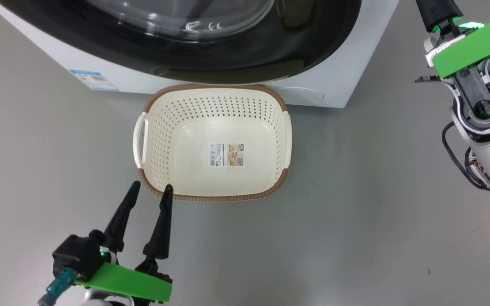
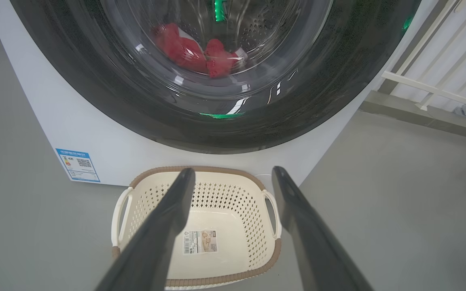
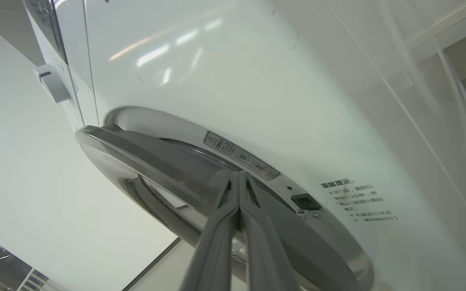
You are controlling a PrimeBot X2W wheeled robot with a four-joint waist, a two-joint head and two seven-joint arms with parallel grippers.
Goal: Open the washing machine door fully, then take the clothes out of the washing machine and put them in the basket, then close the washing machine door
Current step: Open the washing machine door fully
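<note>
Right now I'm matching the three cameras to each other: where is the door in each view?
Head view: door along the top edge, black rim and glass, above the basket.
Left wrist view: door across the upper half, red clothes behind its glass.
Right wrist view: door seen edge-on, slanting from left-centre to bottom right, at the shut right gripper.
Shared landmark: the machine, its white front.

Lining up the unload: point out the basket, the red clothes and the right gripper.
basket (image 1: 219,198): head view, brown near rim.
clothes (image 2: 184,52): left wrist view, middle of the red bundle.
right gripper (image 3: 238,178): right wrist view, between shut fingertips.
</note>
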